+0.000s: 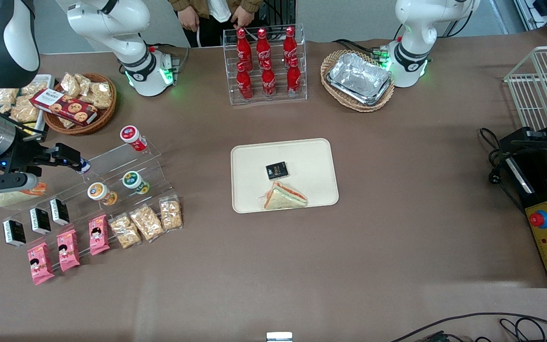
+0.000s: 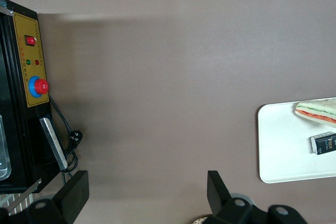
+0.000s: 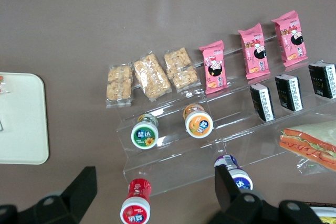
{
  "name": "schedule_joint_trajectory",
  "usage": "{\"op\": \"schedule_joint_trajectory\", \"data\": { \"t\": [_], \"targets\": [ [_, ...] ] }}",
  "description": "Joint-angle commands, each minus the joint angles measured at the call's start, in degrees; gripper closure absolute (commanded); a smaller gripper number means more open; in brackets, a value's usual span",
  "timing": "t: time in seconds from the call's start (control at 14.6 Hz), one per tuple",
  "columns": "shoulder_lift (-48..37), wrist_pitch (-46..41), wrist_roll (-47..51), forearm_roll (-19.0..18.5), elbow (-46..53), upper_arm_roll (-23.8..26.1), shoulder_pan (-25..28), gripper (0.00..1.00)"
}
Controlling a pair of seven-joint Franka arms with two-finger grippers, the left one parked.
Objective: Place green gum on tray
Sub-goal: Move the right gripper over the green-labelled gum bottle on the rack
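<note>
Brown covering stretches across the whole table [image 1: 397,237], with a cream tray [image 1: 311,156] lying flat near its middle. On the tray sit a small black packet [image 1: 277,170] and, nearer the front camera, a wrapped sandwich [image 1: 285,197], the two just apart.

Toward the working arm's end of the table stands a clear stepped display rack [image 1: 126,161]. The green gum [image 1: 133,181] lies on its middle step, beside the orange-lidded canister [image 1: 99,192]; the red-lidded canister [image 1: 132,137] is one step higher, farther from the front camera. Below them come bags of puffed snacks [image 1: 146,222] and pink packets [image 1: 68,249]; the small black cartons [image 1: 40,220] share the middle step.

The gripper [image 3: 155,192] hangs above the rack's upper steps, its fingers [image 3: 79,190] spread wide and holding nothing, well apart from the green gum [image 3: 144,134] and clear of the tray.
</note>
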Motion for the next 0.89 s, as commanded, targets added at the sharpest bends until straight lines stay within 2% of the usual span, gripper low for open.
{"op": "schedule_joint_trajectory", "data": {
  "t": [0.0, 0.21, 0.41, 0.55, 0.82],
  "targets": [
    [0.2, 0.1, -0.2, -0.2, 1.0, 0.2, 0.0, 0.0],
    [0.3, 0.2, -0.7, 0.0, 1.0, 0.2, -0.2, 0.0],
    [0.2, 2.4, -11.4, 0.2, 0.9, 0.2, 0.1, 0.0],
    [0.1, 2.6, -11.8, 0.3, 0.5, 0.3, 0.0, 0.0],
    [-1.4, 3.8, -11.2, 3.2, -4.0, 0.0, -0.1, 0.0]
  ]
}}
